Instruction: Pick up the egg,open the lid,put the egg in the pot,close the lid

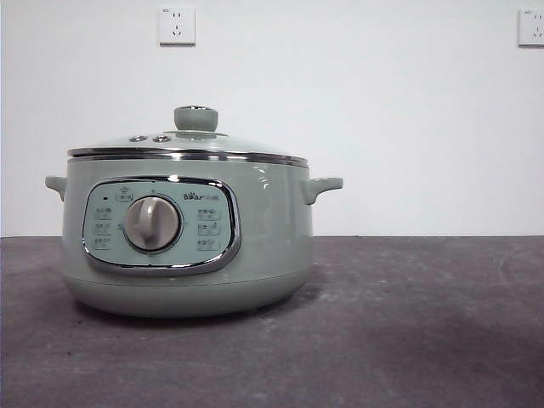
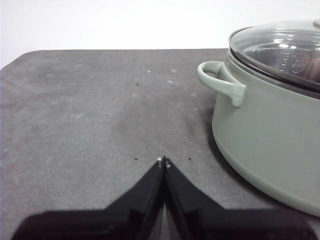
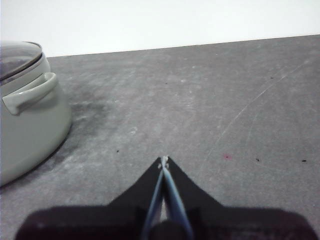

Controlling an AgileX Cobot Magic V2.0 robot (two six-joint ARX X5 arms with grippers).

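The pale sage-green pot (image 1: 183,238) stands on the dark grey table, its grey dial facing the front camera. The lid (image 1: 187,144) sits shut on it, knob upright. No egg shows in any view. My left gripper (image 2: 163,161) is shut and empty above bare table, with the pot (image 2: 270,125) and one side handle (image 2: 220,82) off to one side. My right gripper (image 3: 163,160) is also shut and empty, apart from the pot (image 3: 27,125) on its other side. Neither gripper appears in the front view.
The table (image 1: 408,323) stretches dark and scuffed around the pot. A white wall with two power sockets (image 1: 177,25) rises behind it. A small red speck (image 3: 227,156) marks the table near the right gripper.
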